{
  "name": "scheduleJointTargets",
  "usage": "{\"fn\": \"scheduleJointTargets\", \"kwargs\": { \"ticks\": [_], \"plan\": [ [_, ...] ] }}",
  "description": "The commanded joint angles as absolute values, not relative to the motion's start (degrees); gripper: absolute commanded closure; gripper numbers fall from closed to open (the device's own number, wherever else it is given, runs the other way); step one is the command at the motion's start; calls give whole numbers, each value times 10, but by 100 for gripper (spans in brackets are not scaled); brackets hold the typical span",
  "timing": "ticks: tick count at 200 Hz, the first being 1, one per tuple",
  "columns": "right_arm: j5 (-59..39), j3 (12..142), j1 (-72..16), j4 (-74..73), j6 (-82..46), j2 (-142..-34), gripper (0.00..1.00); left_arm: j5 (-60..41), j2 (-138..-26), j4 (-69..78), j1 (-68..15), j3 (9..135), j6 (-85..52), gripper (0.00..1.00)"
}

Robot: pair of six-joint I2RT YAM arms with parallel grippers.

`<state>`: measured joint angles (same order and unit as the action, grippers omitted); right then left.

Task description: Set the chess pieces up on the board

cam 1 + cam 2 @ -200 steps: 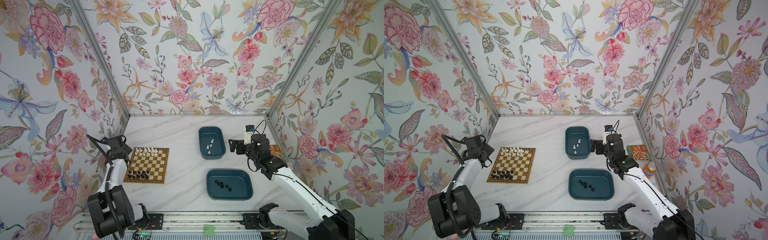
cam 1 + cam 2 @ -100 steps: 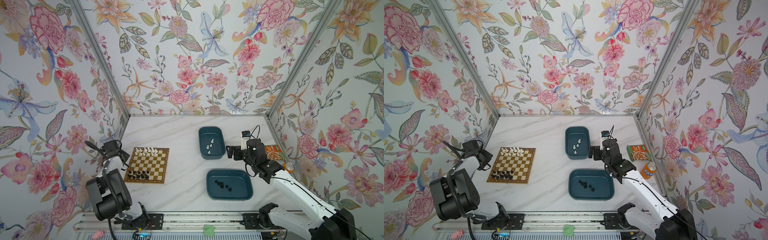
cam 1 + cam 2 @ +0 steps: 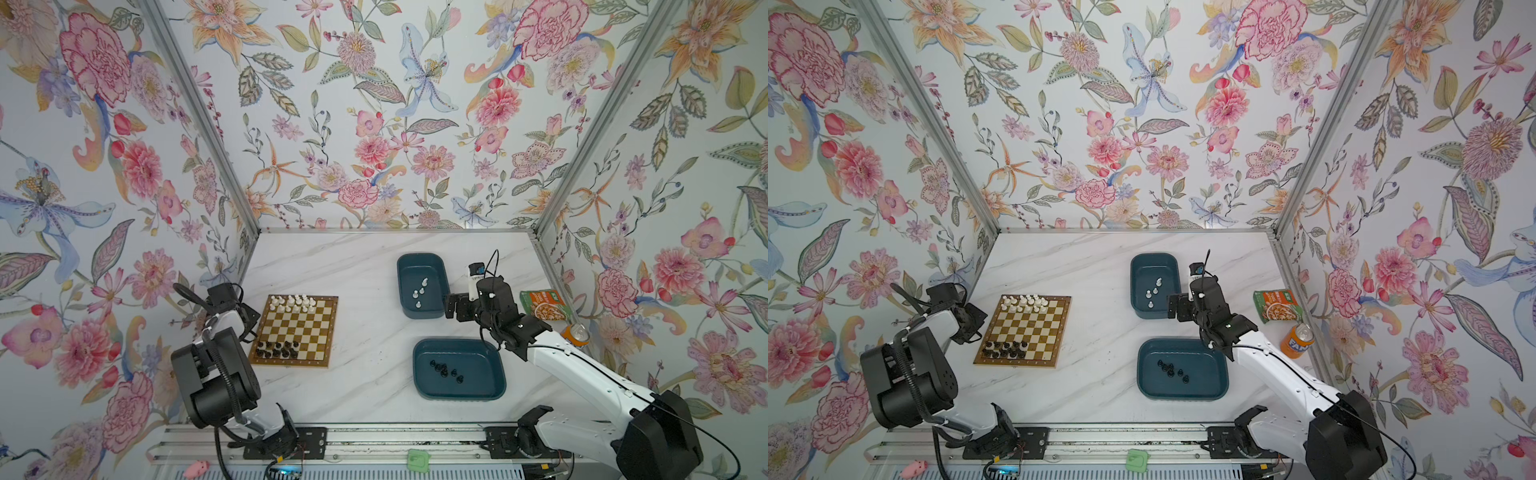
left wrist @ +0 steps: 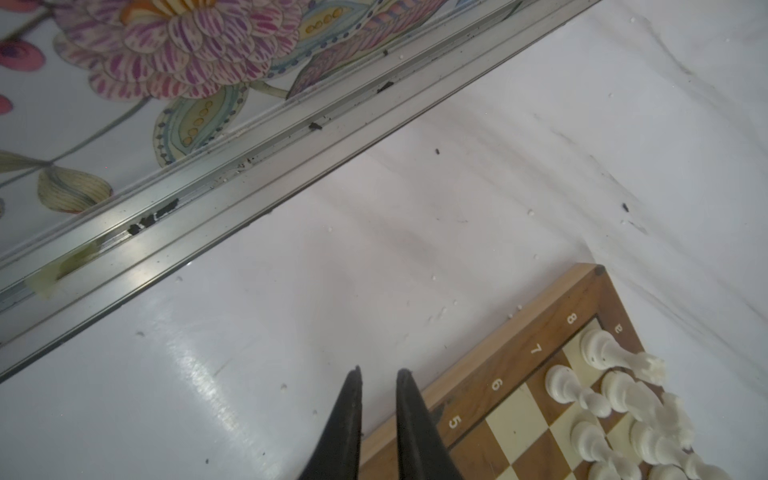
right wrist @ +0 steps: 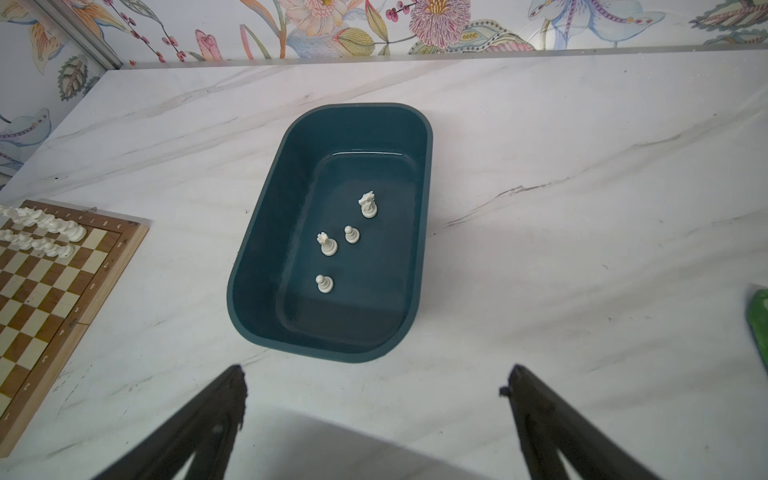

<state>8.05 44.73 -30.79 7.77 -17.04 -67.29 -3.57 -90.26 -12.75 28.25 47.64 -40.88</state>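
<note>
Here the board (image 3: pixel 305 328) is seen left of centre on the table (image 3: pixel 365 270), with white pieces (image 3: pixel 293 302) along its far rows and black pieces (image 3: pixel 276 350) along its near rows. The left gripper (image 4: pixel 380 372) is held narrowly parted and empty beside the board's left border. The right gripper (image 5: pixel 376 374) is spread wide and empty beside the far tub (image 5: pixel 257 266), where four more white pieces (image 5: pixel 328 245) are seen; further black pieces (image 3: pixel 445 370) are seen in the near tub (image 3: pixel 478 388).

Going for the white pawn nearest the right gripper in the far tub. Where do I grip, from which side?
Come straight down with the right gripper and close on the pawn just under its round head: it stands upright, clear of the other pieces and tub wall.
</note>
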Motion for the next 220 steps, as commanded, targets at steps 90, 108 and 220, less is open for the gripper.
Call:
{"fn": "scheduleJointTargets", "kwargs": {
  "ticks": [90, 108, 220],
  "plan": [
    [92, 481, -320, 60, -178, -712, 1, -67, -963, -142, 287, 510, -373, 81],
    [91, 486, -321, 61, -177, -718, 1, -68, -970, -142, 287, 512, -371, 81],
    [90, 504, -324, 73, -169, -719, 1, -100, -1005, -113, 287, 498, -359, 86]
  ]
}}
